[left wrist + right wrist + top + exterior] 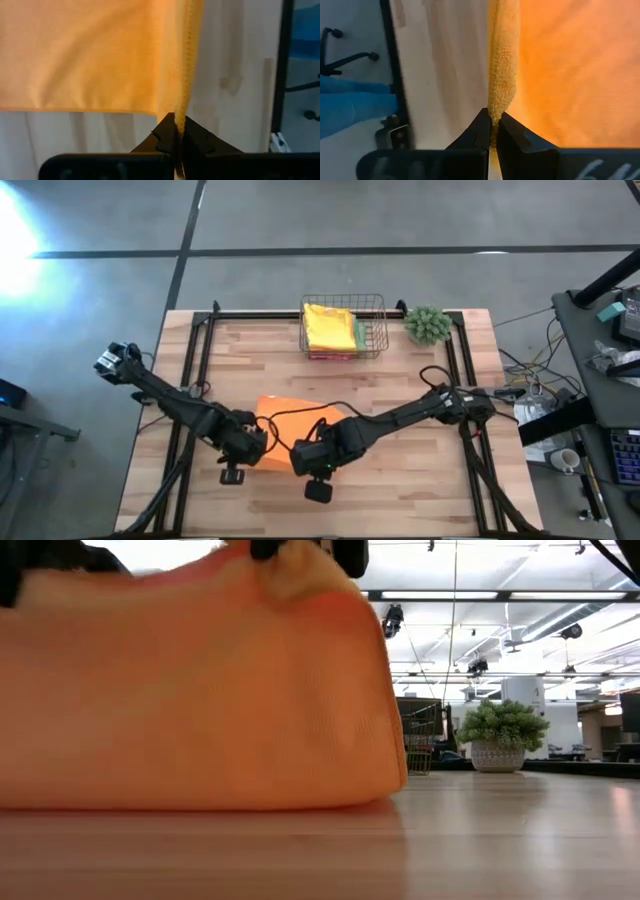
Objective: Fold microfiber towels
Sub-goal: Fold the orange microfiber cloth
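Orange square microfiber towel [290, 415] is lifted off the wooden tabletop [420, 480], pinched in my left hand [178, 131] and right hand [492, 129]; uneven travel could slip an edge and skew the fold.

**Even indoor light, with glare and close-up blur**

Strong white glare burns out the floor in the high view's far left corner. In the low view, bright ceiling strip lights wash the background, and the soft orange microfiber cloth [190, 690] looms blurred while the small green fuzzy plant [503, 726] stays sharp. Beyond the left gripper [176, 131], the weave shows crisply; the wooden table [235, 80] behind is soft.
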